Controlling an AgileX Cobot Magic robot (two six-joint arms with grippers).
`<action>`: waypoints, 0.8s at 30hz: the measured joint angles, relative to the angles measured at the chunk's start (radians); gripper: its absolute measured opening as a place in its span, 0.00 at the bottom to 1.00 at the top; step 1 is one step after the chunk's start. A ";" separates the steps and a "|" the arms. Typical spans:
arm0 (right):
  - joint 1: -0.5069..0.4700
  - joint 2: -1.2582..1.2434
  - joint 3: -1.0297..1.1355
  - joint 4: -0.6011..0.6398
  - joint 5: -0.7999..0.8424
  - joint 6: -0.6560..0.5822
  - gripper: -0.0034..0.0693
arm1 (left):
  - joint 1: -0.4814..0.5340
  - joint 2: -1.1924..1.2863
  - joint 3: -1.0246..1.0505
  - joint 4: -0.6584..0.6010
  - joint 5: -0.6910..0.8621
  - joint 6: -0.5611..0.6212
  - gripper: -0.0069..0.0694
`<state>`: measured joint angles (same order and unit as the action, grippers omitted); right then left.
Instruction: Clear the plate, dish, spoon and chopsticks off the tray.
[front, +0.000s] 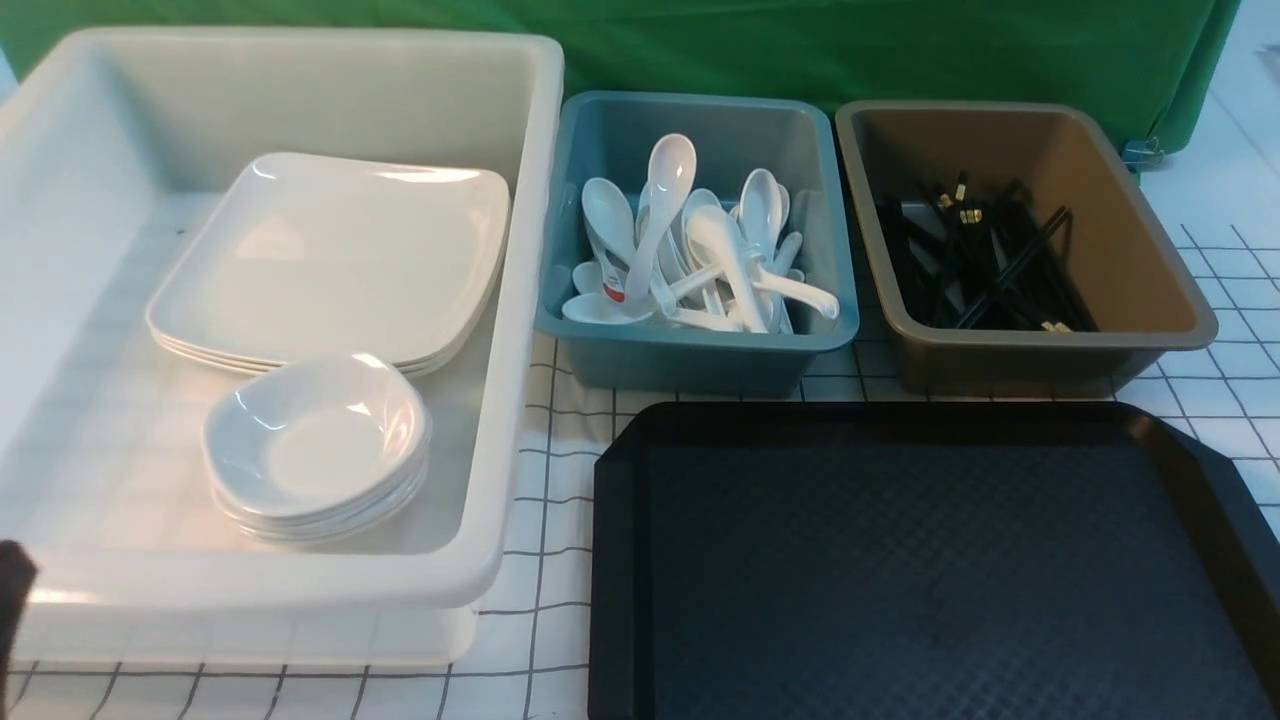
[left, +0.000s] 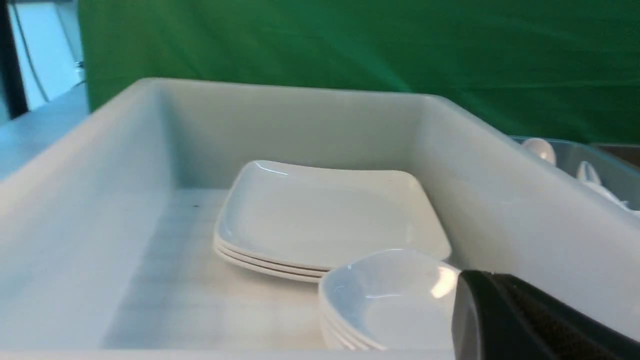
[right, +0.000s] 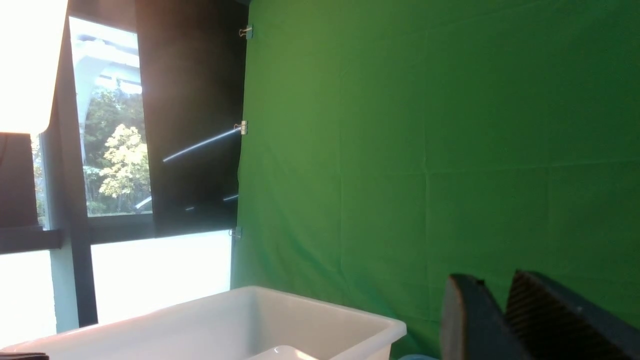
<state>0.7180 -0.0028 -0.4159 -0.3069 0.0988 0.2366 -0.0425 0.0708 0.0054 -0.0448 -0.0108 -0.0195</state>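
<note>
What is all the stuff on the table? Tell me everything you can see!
tray: one, black, near right, nothing on it.
white bin: one, left of the tray.
plates: a stack of about three, white, far part of the white bin.
small dishes: a stack of about four, white, near part of the white bin.
blue bin: one, behind the tray.
soup spoons: a pile, too jumbled to count, white, in the blue bin.
brown bin: one, right of the blue bin.
chopsticks: a heap, black with gold bands, in the brown bin.
tablecloth: white, dark grid lines.
backdrop: green cloth.
left gripper: black, shut, over the white bin's near edge.
right gripper: black, slightly open, holding nothing.
</note>
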 joint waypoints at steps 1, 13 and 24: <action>0.000 0.000 0.000 0.000 0.000 0.000 0.23 | 0.012 -0.014 0.000 0.015 0.027 0.000 0.09; 0.000 0.000 0.000 0.000 0.000 0.000 0.23 | 0.031 -0.071 0.001 0.061 0.236 0.001 0.09; 0.000 0.000 0.000 0.000 0.000 0.000 0.24 | 0.031 -0.071 0.001 0.064 0.237 0.011 0.10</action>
<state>0.7180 -0.0028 -0.4159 -0.3069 0.0988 0.2366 -0.0115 -0.0004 0.0065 0.0195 0.2264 -0.0082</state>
